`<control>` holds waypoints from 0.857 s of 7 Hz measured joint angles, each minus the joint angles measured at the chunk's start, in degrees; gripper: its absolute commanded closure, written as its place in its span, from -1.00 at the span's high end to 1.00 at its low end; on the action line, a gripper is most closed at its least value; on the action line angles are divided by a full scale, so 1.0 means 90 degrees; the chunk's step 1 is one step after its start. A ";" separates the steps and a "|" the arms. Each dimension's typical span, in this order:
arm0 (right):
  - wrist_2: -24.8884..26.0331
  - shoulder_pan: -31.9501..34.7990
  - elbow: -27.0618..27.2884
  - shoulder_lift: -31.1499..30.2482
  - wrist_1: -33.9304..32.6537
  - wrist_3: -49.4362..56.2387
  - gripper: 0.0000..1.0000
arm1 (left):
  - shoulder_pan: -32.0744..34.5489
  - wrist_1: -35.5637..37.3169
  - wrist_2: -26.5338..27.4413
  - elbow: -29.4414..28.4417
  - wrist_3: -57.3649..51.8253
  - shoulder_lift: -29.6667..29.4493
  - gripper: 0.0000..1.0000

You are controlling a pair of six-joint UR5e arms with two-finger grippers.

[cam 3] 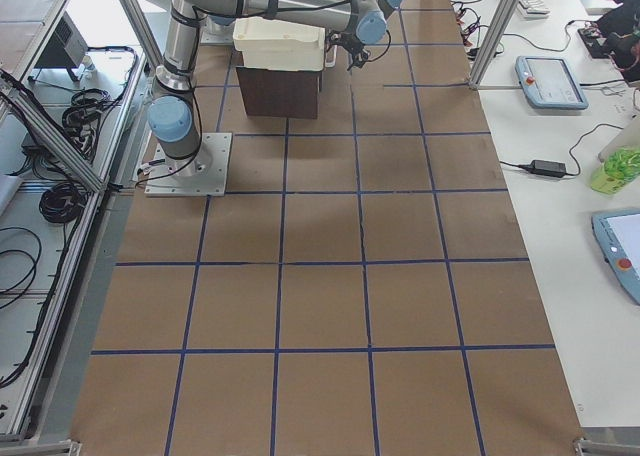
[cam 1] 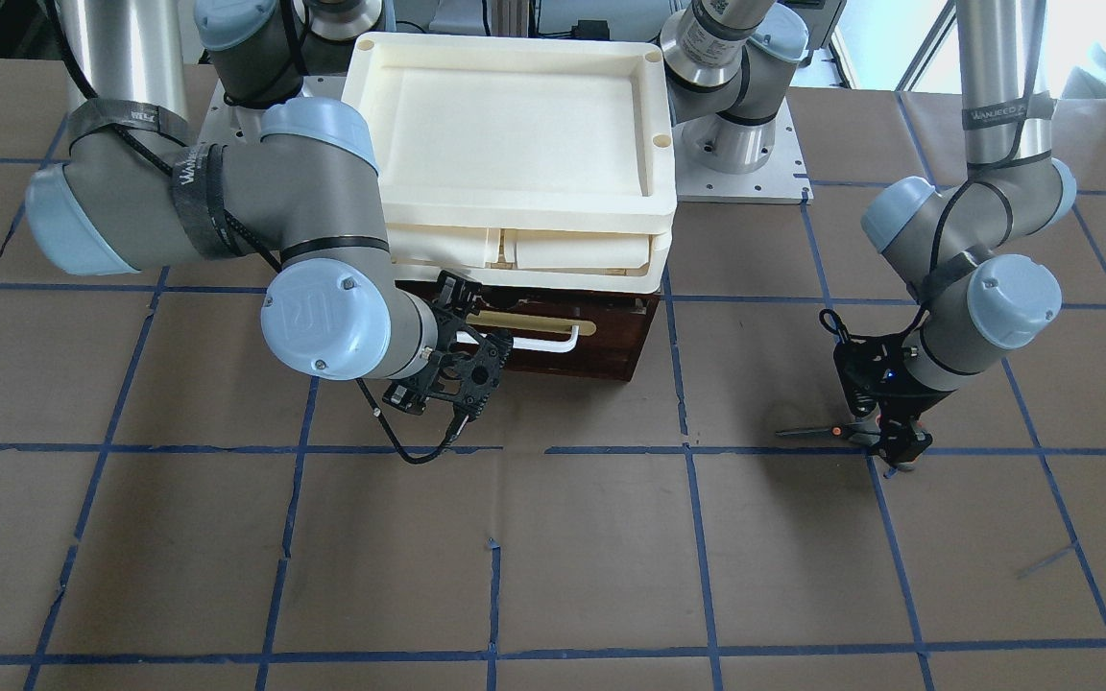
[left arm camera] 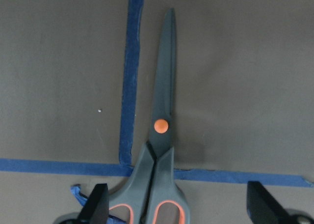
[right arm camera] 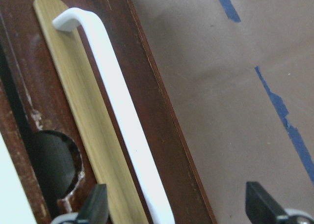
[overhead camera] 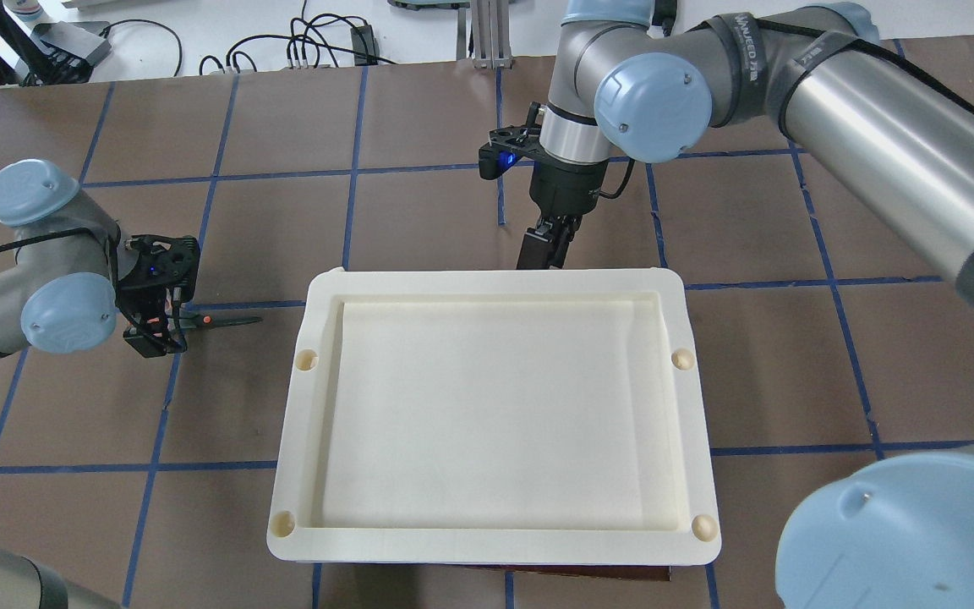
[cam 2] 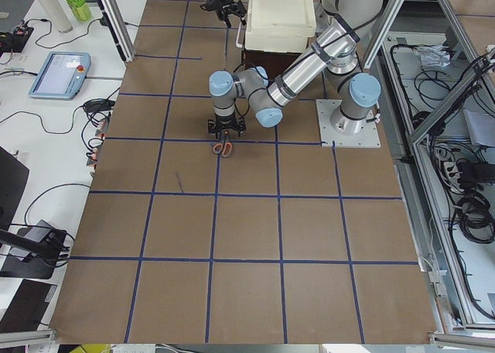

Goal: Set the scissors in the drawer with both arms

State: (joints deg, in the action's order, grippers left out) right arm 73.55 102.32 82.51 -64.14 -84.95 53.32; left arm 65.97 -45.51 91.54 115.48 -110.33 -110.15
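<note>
Your scissors lie flat on the tabletop, well off to the robot's left of the drawer, blades pointing toward it. The left gripper hangs right over the handle loops, jaws spread either side, so it's the nearer arm. The right gripper, jaws also spread, sits at the drawer's white handle; the drawer looks shut.

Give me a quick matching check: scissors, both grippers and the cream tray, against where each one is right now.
1 scissors
2 left gripper
3 right gripper
4 cream tray

A on top of the drawer
B open, straddling the white bar handle
C flat on the table, blades shut
D open, either side of the scissors' grips

Pairs: 1-C, 2-D, 3-B, 4-A
</note>
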 measured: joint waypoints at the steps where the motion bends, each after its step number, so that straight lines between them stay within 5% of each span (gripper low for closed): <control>1: -0.0008 0.0020 0.0088 -0.0002 -0.0093 0.0008 1.00 | 0.0002 0.0144 -0.0042 0.0014 -0.0205 -0.0040 0.91; 4: -0.0017 0.0102 0.0299 0.0000 -0.0373 0.0012 1.00 | -0.0005 0.0504 -0.0061 0.0015 -0.0630 -0.0205 0.42; 6: -0.0011 0.0113 0.0319 0.0002 -0.0440 0.0013 1.00 | -0.0005 0.0521 -0.0070 0.0009 -0.0676 -0.0226 -0.13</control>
State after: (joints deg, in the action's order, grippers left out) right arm 73.44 103.34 85.38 -64.12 -88.90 53.44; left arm 65.93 -40.82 90.91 115.56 -116.41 -112.18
